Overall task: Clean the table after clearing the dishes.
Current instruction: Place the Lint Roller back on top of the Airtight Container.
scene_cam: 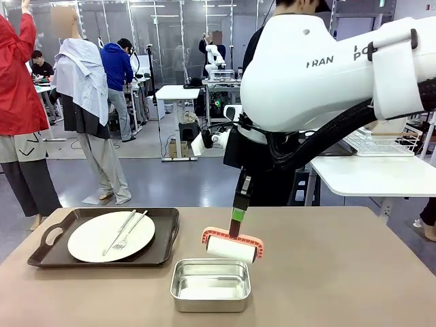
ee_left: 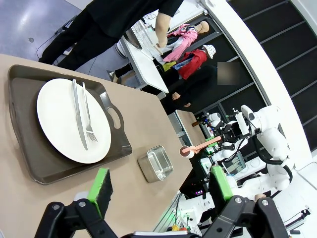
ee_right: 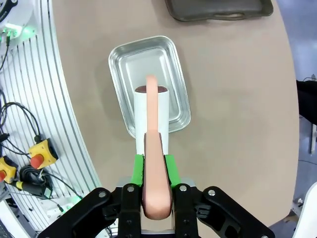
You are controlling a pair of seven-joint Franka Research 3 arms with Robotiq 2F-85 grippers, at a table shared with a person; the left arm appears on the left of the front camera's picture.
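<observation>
One of the dishes, a white plate (scene_cam: 88, 238) with a fork and knife (scene_cam: 124, 231), lies on a dark brown tray (scene_cam: 48, 255) at the left of the beige table (scene_cam: 340, 272). My right gripper (scene_cam: 237, 216) is shut on the pink handle of a lint roller (scene_cam: 231, 246), whose white roll hangs just above the steel pan (scene_cam: 210, 285). From the right wrist, the gripper (ee_right: 154, 171) clamps the handle and the roll (ee_right: 148, 119) overlaps the pan (ee_right: 124, 59). My left gripper (ee_left: 159, 186) is open above the table, near the tray (ee_left: 29, 163) and plate (ee_left: 62, 124).
A person in black stands at the far side behind my right arm, hand (ee_left: 161, 34) at a dish rack (scene_cam: 381, 142) on a smaller white table (scene_cam: 375, 174). The tray's edge (ee_right: 218, 12) lies beyond the pan. Bare tabletop (ee_right: 237, 99) spreads right of the pan.
</observation>
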